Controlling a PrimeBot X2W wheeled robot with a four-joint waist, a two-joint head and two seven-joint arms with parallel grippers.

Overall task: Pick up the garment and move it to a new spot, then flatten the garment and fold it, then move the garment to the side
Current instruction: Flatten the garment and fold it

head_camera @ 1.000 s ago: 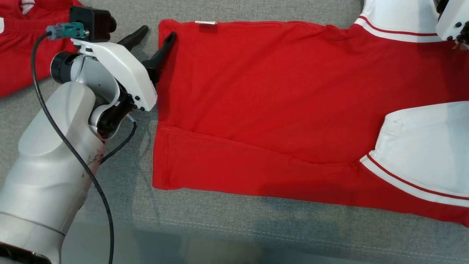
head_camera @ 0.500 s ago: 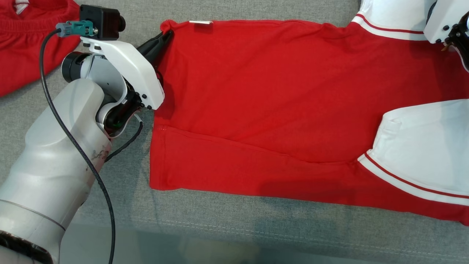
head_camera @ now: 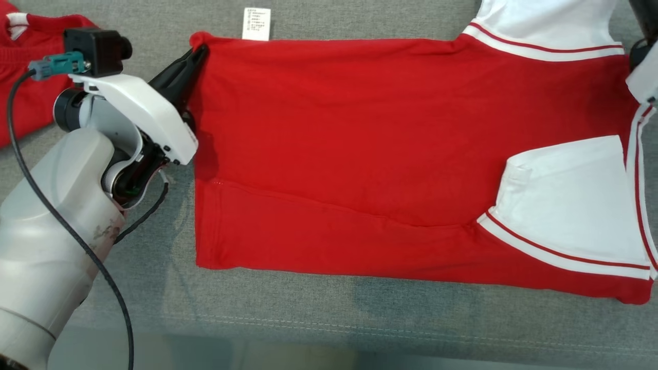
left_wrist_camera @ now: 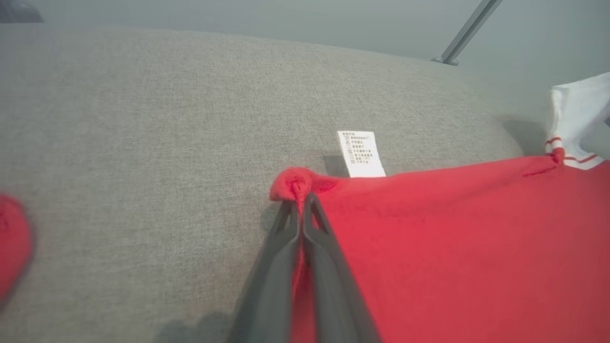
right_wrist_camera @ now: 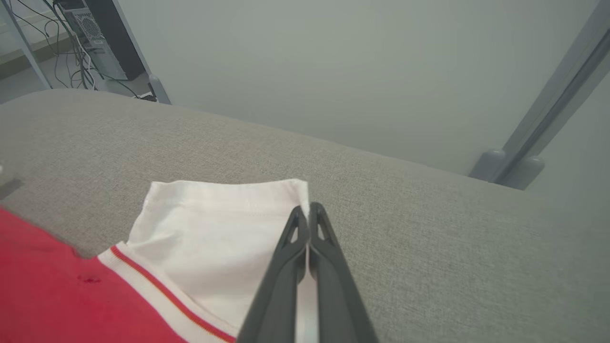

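My left gripper [left_wrist_camera: 301,202] is clamped on the shirt [head_camera: 360,128] corner at its tips, right gripper [right_wrist_camera: 309,212] on the sleeve [right_wrist_camera: 214,228] edge, probably so both can lift that side for folding.

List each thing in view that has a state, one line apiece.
left gripper: shut on the far hem corner of the red garment
right gripper: shut on the edge of the far white sleeve
red garment: spread on the grey cushion, near side folded over
near white sleeve: folded onto the red body
care label: sticking up off the cushion, past the garment's far edge
second red garment: lying apart, untouched
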